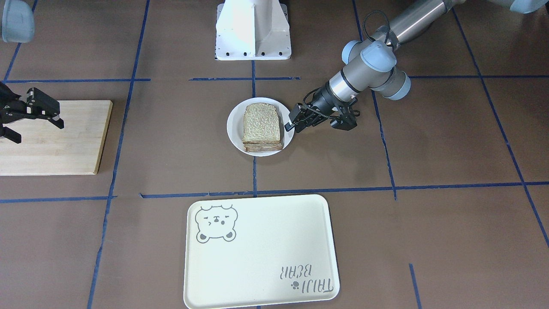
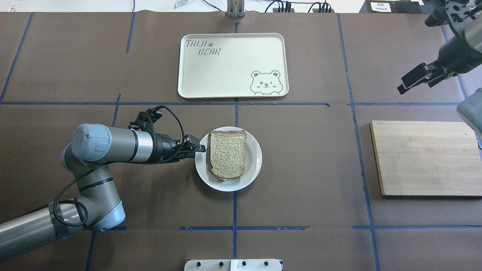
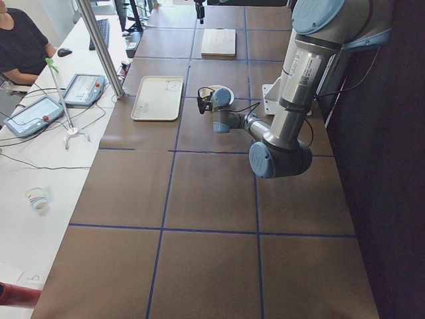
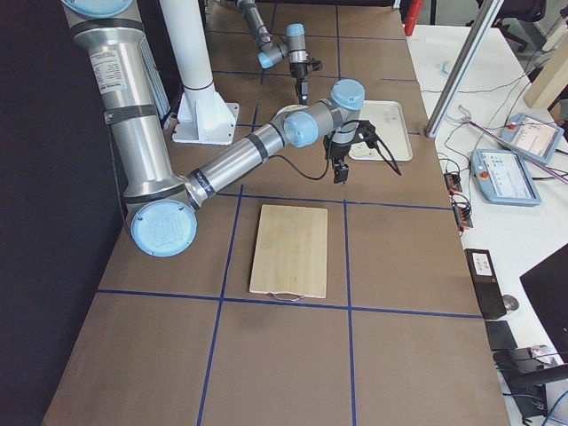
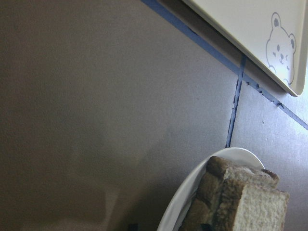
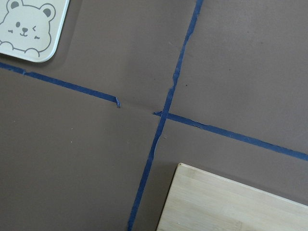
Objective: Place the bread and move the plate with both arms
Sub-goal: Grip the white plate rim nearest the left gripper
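Note:
The small white plate sits mid-table, also in the overhead view. On it lies the speckled tan bread, on top of a stack of other layers; the left wrist view shows the stack's edge and the plate's rim. My left gripper is low at the plate's rim on the left arm's side, its fingers half open and closing. My right gripper is open and empty, raised near the wooden board.
A large cream tray with a bear drawing lies across the table from the robot. A wooden cutting board lies on the right arm's side. The white base stands behind the plate.

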Motion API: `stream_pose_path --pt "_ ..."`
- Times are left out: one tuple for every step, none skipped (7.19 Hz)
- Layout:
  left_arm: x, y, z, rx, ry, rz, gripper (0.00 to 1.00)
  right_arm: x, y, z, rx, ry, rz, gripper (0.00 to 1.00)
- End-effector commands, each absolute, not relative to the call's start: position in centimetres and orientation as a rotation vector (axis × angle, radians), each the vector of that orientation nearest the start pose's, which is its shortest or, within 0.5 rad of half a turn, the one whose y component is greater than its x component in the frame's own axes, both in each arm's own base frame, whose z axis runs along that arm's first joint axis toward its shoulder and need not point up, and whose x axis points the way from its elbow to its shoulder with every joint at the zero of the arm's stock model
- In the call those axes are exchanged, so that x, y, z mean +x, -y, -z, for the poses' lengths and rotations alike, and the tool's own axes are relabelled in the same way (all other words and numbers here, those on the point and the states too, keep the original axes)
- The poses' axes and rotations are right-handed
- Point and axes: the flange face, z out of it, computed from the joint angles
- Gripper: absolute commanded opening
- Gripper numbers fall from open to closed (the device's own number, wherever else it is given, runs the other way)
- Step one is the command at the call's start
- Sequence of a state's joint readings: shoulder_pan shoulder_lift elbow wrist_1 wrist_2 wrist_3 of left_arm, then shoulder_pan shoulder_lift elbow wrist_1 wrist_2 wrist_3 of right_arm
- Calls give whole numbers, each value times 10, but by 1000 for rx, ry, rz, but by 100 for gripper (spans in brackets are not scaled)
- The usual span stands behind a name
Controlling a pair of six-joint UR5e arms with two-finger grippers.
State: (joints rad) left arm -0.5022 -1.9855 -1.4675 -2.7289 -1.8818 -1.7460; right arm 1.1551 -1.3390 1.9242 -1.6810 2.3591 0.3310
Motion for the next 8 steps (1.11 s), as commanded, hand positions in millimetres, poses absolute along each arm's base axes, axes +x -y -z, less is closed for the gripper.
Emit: stream_pose_path --pt "524 399 -340 -17 -1484 315 50 -162 524 -377 135 888 265 100" --pt "527 395 -340 -22 -1483 308 50 -162 525 -376 137 888 265 100" --pt "529 392 -340 -27 -1483 306 50 -162 525 -376 138 888 264 100" --pt "530 390 -340 -30 -1483 302 47 -162 525 -376 138 887 264 100" --pt "535 384 -339 -38 -1484 293 45 -161 525 -375 139 889 264 100" --pt "536 383 -338 -40 -1485 290 44 -162 525 -374 142 889 266 100" --pt "537 381 -338 -42 -1486 287 44 -162 525 -373 144 889 266 100" --pt "544 378 -334 -48 -1489 279 44 -160 526 -373 144 890 263 100"
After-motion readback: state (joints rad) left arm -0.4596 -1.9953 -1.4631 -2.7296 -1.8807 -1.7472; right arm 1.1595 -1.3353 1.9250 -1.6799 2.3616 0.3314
